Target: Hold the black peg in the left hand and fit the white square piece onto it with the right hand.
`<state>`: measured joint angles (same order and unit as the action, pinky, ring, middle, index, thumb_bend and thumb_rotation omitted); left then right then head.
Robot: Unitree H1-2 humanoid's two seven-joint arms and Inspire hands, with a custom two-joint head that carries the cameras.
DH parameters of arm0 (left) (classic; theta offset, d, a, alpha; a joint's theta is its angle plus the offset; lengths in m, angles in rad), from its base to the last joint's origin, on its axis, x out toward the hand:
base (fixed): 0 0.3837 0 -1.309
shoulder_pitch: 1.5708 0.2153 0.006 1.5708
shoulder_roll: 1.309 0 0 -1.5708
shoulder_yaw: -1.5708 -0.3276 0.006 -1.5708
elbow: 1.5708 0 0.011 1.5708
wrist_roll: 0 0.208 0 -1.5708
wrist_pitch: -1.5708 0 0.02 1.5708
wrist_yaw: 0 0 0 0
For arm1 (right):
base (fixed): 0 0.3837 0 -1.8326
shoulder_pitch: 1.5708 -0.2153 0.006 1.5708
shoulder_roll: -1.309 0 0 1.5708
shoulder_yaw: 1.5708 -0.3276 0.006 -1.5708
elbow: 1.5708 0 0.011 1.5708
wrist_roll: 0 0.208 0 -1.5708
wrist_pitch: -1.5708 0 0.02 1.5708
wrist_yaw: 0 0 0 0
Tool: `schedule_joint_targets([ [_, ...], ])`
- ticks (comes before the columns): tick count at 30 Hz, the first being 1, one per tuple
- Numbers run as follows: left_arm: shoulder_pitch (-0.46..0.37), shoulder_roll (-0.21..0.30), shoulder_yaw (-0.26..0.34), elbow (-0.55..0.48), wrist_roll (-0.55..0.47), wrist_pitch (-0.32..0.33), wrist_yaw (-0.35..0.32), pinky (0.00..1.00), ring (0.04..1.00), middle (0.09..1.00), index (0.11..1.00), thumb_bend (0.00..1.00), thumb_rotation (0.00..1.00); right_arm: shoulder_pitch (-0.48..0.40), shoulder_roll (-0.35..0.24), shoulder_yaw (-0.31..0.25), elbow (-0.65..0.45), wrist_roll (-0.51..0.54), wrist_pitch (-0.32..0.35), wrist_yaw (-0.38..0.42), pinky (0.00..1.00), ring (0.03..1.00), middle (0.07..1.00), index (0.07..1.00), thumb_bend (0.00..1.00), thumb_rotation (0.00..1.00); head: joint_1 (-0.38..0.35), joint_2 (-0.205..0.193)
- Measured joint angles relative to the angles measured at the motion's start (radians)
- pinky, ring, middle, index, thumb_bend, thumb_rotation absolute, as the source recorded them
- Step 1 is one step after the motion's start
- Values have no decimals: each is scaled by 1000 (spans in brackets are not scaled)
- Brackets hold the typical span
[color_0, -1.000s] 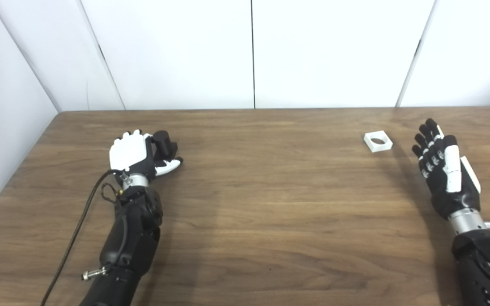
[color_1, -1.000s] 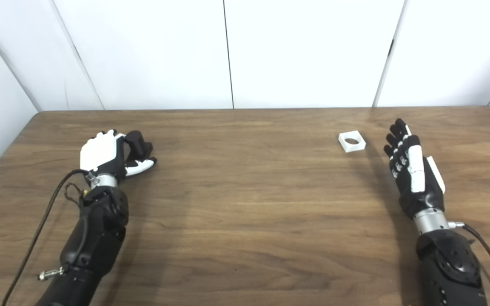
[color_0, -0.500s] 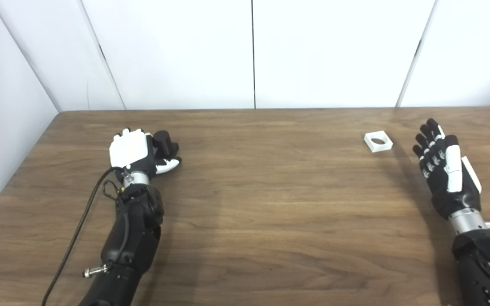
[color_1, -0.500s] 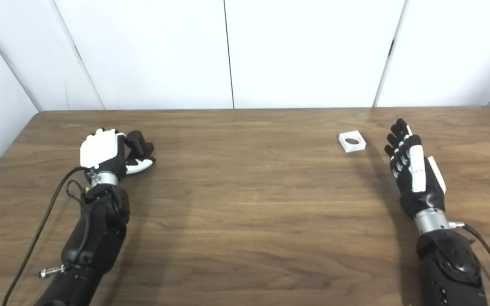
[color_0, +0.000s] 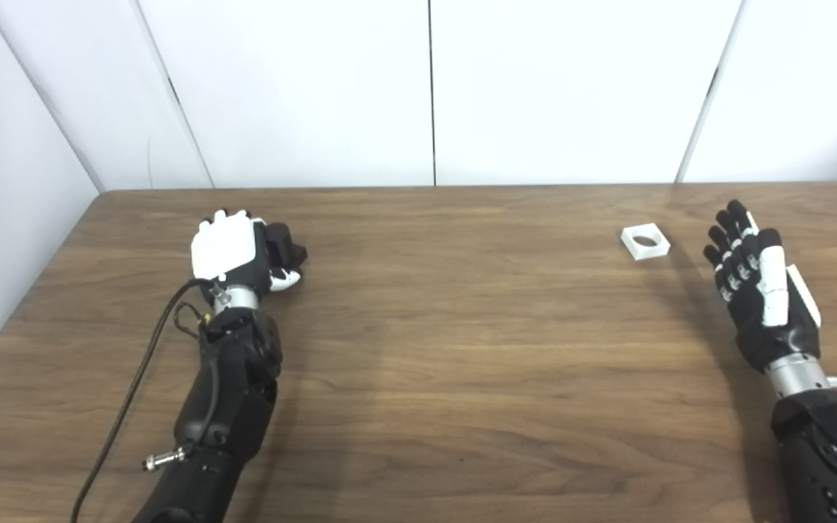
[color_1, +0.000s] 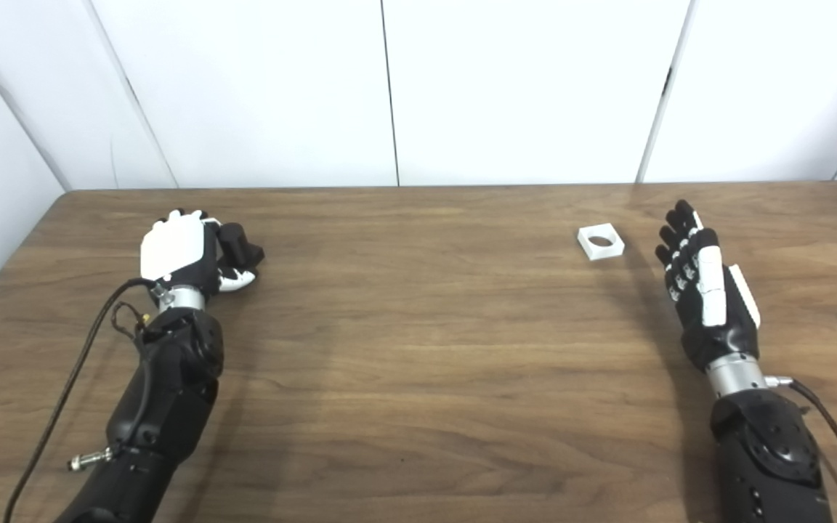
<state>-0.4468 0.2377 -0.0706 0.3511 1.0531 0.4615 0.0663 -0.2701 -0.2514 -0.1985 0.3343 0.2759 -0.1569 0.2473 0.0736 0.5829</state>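
The black peg (color_0: pixel 282 243) is being gripped by the left hand (color_0: pixel 238 253), fingers wrapped around it, low over the wooden table (color_0: pixel 447 341). The white square piece (color_0: pixel 645 241) is lying flat, untouched. The right hand (color_0: pixel 760 287) is being held empty, fingers extended, near the piece. White wall panels (color_0: pixel 549 87) are standing behind.

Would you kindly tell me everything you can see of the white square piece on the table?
The white square piece is a small, flat block, plastic by its look, with a round hole through its middle. It lies flat on the wooden table toward the far right, turned slightly askew to the table's edge. Nothing touches it: the right hand hangs open beside it, fingers apart and clear of it.
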Motion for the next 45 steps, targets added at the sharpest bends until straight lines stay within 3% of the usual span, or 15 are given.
schedule_joint_targets([
  [3, 0, 1, -5, -1, -15, 0, 7, 1000, 1000, 922, 592, 670, 114, 0, 0, 0, 0, 1, 0, 0, 1000, 1000, 1000, 1000, 533, 1000, -2, 0],
  [6, 0, 3, -13, -1, -28, 0, 17, 1000, 1000, 921, 509, 540, 73, 0, 0, -1, 0, 1, 0, 0, 1000, 1000, 1000, 1000, 529, 1000, -2, 0],
  [9, -2, 7, -17, -1, -39, 0, 30, 1000, 1000, 922, 495, 516, 65, 0, 0, -1, 0, 1, -1, -1, 1000, 1000, 1000, 1000, 528, 1000, 0, 0],
  [38, -8, 31, -47, -8, -83, 0, 40, 1000, 1000, 907, 489, 515, 63, 3, 0, -4, -7, -8, -1, -18, 1000, 1000, 1000, 1000, 535, 1000, -6, 0],
  [45, 17, 36, -43, -43, -218, -35, 42, 1000, 1000, 906, 486, 522, 59, 3, 0, -4, -7, -11, -2, -19, 1000, 1000, 1000, 1000, 532, 1000, -14, 0],
])
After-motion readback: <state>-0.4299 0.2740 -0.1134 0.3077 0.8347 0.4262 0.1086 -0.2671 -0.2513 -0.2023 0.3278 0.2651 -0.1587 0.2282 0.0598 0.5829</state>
